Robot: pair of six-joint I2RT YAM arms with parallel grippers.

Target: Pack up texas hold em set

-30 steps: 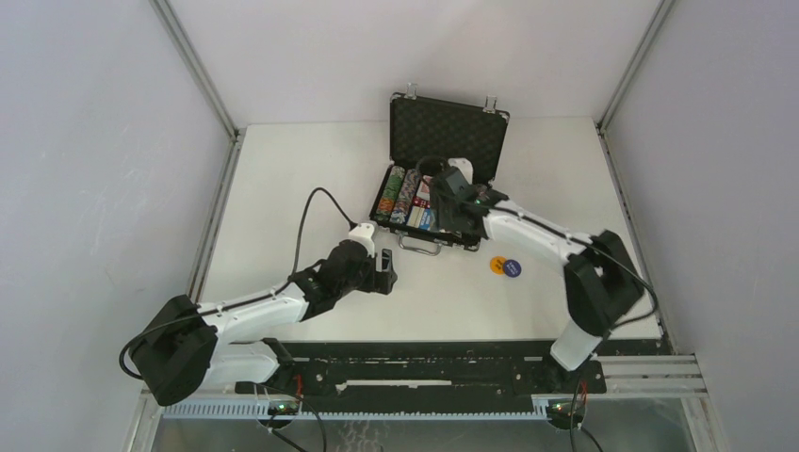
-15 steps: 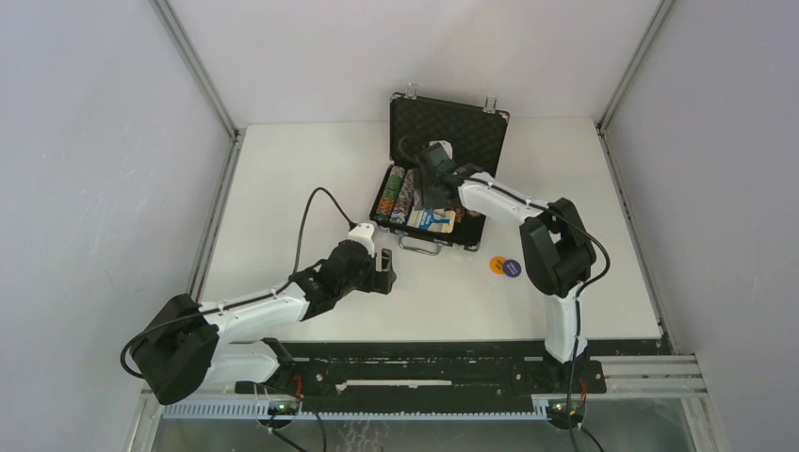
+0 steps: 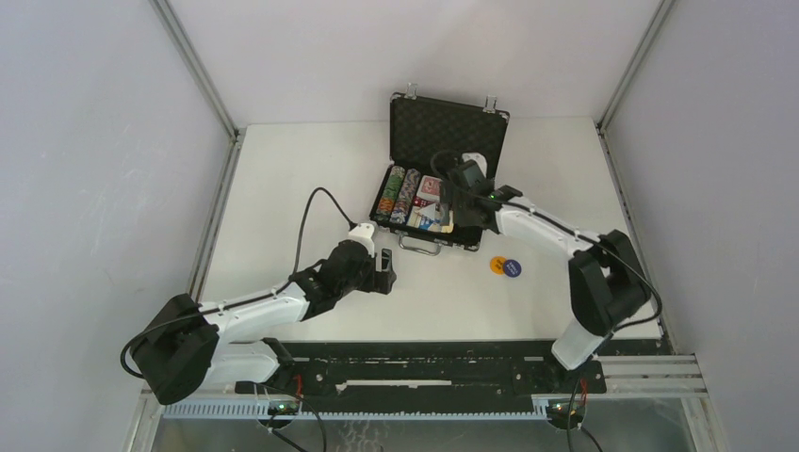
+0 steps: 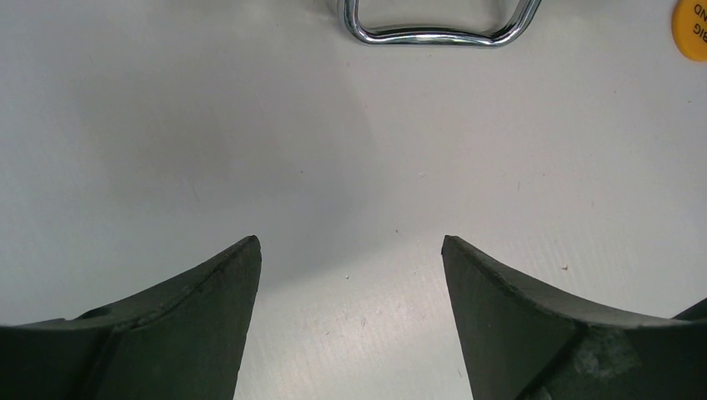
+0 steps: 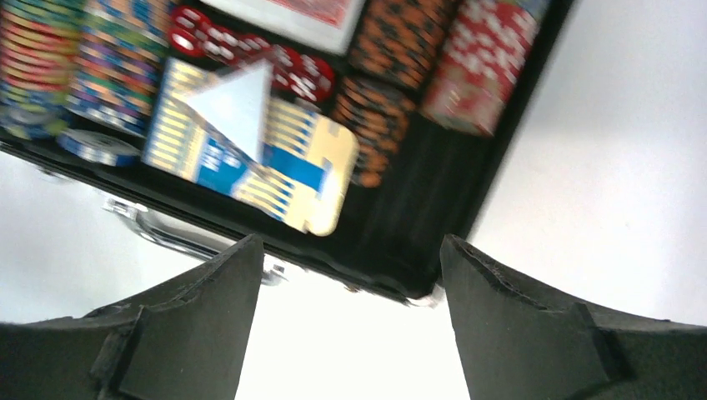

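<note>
Over the near right part of the open briefcase, right hand hangs released, fingers spread, nothing between them. Below it, in a blurred view: blue card box with white triangle piece lying on top, red dice beyond, poker chips in rows on either side. Briefcase stands at the middle of the bench's far edge, lid upright, silver handle towards the near edge. Left hand released and empty, low over bare bench near its centre, just short of the handle. Orange button and blue button lie side by side on the bench, off the case's near right corner
</note>
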